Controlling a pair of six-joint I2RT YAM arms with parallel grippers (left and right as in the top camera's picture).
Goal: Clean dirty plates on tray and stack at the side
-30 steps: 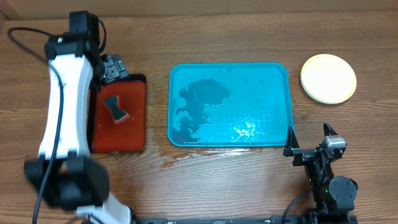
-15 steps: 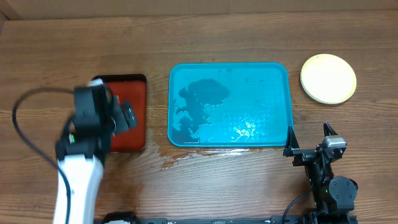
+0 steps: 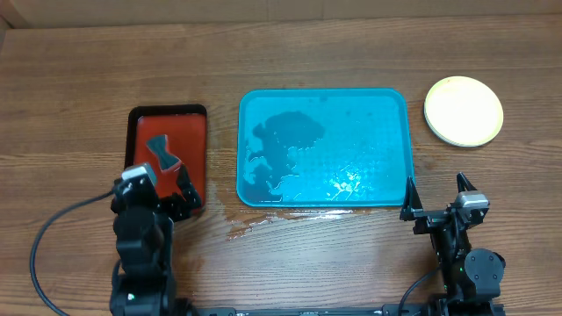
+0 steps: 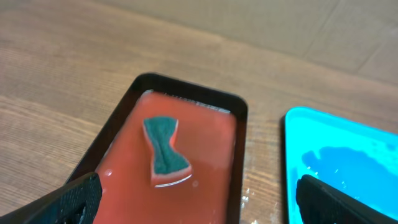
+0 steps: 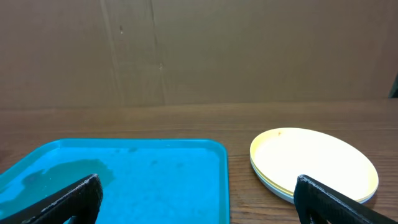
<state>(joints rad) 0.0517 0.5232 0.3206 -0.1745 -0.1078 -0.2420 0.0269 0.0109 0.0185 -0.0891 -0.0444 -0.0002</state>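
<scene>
The turquoise tray (image 3: 323, 147) lies mid-table, wet and with no plates on it; it also shows in the right wrist view (image 5: 124, 180) and the left wrist view (image 4: 348, 168). The plates (image 3: 464, 111) sit stacked at the far right, a pale yellow one on top, also in the right wrist view (image 5: 314, 163). My left gripper (image 3: 160, 187) is open and empty at the near end of the red tray. My right gripper (image 3: 436, 200) is open and empty, near the turquoise tray's front right corner.
A red tray with black rim (image 3: 167, 158) holds shallow water and a green-and-pink sponge (image 3: 162, 154), also in the left wrist view (image 4: 165, 151). Spilled water (image 3: 255, 224) wets the table in front of the turquoise tray.
My left arm has pulled back from the far end of the red tray to its near end, leaving the sponge lying in it. The right arm has not moved.
</scene>
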